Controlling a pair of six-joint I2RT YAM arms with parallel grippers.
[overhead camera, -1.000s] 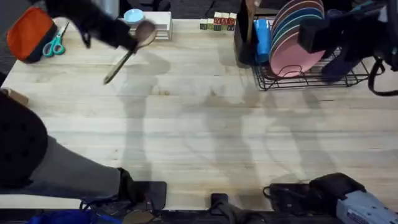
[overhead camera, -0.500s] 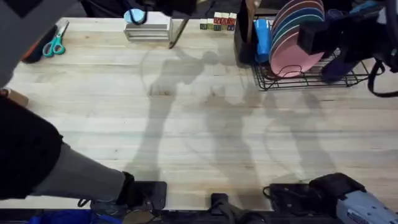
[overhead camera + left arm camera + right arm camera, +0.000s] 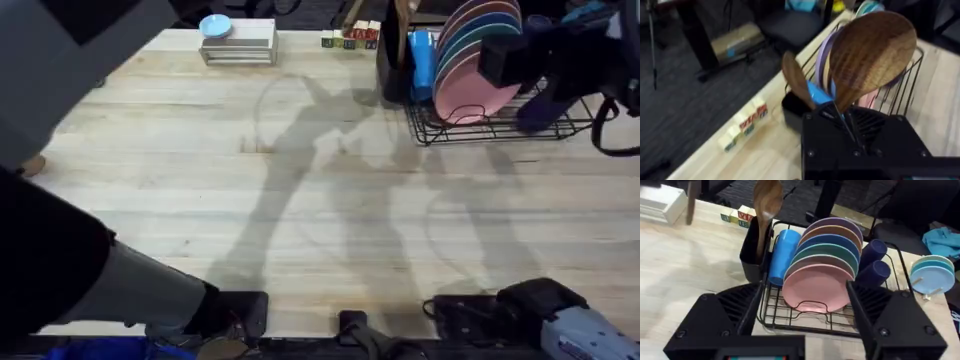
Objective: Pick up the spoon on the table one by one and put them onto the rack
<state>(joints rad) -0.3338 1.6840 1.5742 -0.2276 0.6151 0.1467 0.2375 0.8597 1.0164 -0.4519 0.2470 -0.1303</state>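
My left gripper (image 3: 847, 125) is shut on the thin handle of a dark brown spoon (image 3: 872, 55), whose round bowl stands up close in the left wrist view. Just beyond it is the rack (image 3: 900, 90). A second wooden spoon (image 3: 767, 200) stands bowl-up in the rack's tall black utensil holder (image 3: 752, 250). In the overhead view the left arm (image 3: 70, 60) looms large and blurred over the far left of the table (image 3: 300, 200). My right gripper (image 3: 800, 322) is open with nothing between its fingers, and it hovers over the near side of the rack (image 3: 500, 130).
Several coloured plates (image 3: 822, 265), a blue tumbler (image 3: 782, 255) and dark blue cups (image 3: 875, 262) fill the rack. A white stacked box (image 3: 238, 45) with a blue disc and a row of small blocks (image 3: 350, 38) sit along the table's far edge.
The left arm has lifted the dark spoon from the far left of the table and carried it right toward the rack. The right arm has not moved.
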